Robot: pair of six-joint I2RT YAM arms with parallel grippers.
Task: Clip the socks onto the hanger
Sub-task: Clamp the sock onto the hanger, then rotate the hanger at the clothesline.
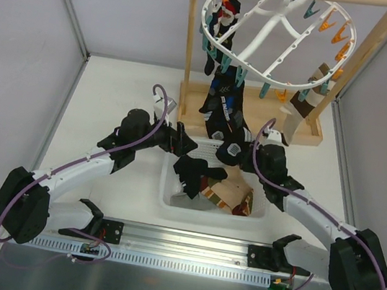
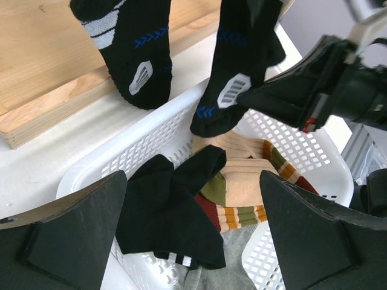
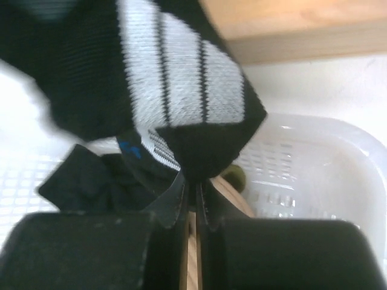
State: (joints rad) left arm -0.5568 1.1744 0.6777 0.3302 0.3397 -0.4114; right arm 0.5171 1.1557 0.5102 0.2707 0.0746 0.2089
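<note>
The white hanger (image 1: 264, 35) hangs tilted on a wooden stand, with orange and teal clothespins. A dark red patterned sock (image 1: 227, 15), a brown-and-cream striped sock (image 1: 304, 103) and two black socks with blue and white marks (image 1: 219, 105) hang from it. My right gripper (image 1: 244, 157) is shut on the toe of the lower black sock (image 3: 181, 103), as the right wrist view shows (image 3: 195, 187). My left gripper (image 2: 190, 232) is open and empty just above a loose black sock (image 2: 175, 211) lying in the white basket (image 2: 139, 151), beside tan and striped socks (image 2: 254, 181).
The wooden stand (image 1: 358, 67) has a flat base (image 1: 312, 139) behind the basket (image 1: 212, 212). Both arms meet over the basket's far rim, close together. A grey sock (image 2: 242, 272) lies at the basket's bottom. Grey walls bound the white table.
</note>
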